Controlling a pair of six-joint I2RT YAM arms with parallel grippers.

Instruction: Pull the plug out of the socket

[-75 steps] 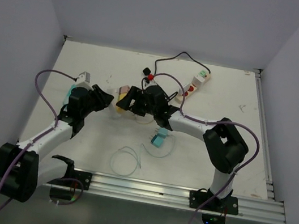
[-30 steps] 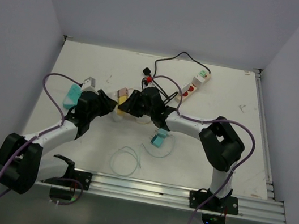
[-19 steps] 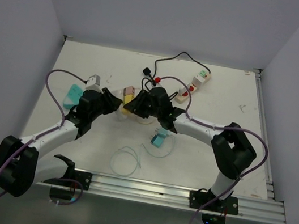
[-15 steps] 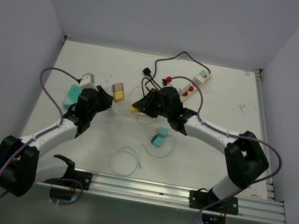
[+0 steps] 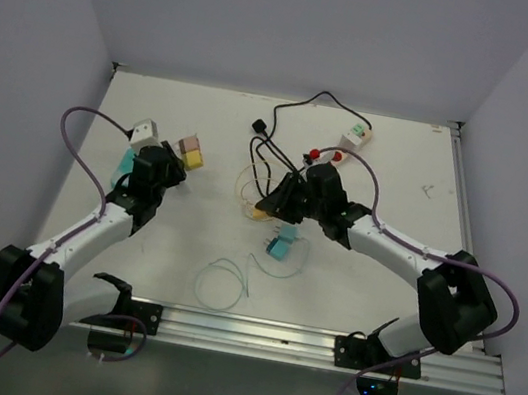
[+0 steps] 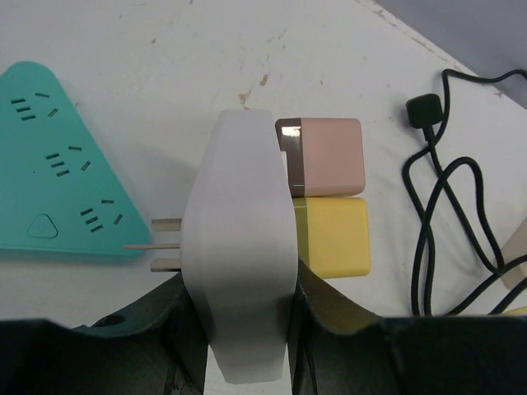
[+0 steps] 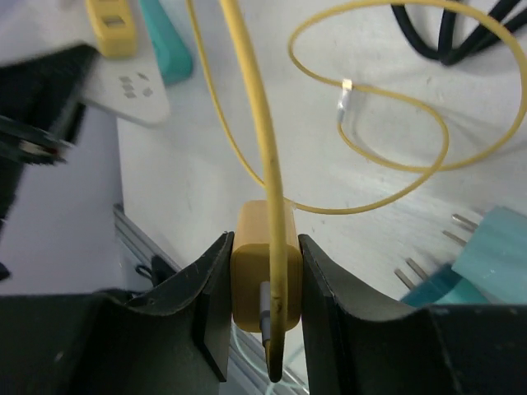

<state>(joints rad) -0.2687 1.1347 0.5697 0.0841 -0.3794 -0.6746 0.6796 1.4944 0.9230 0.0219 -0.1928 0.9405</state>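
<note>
My left gripper is shut on a white multi-socket adapter, with a pink cube and a yellow cube plugged into its right side and bare prongs on its left. From above, the left gripper is at the left with the cubes beyond it. My right gripper is shut on a yellow plug whose yellow cable loops over the table. From above, the right gripper holds this plug well apart from the adapter.
A teal triangular socket lies left of the adapter, also in the top view. A teal plug lies below my right gripper. A white power strip, a black cable and a clear cable loop lie on the table.
The two grippers met at the adapter, then parted. My right gripper drew the yellow plug out and to the right; my left gripper carried the adapter back to the left.
</note>
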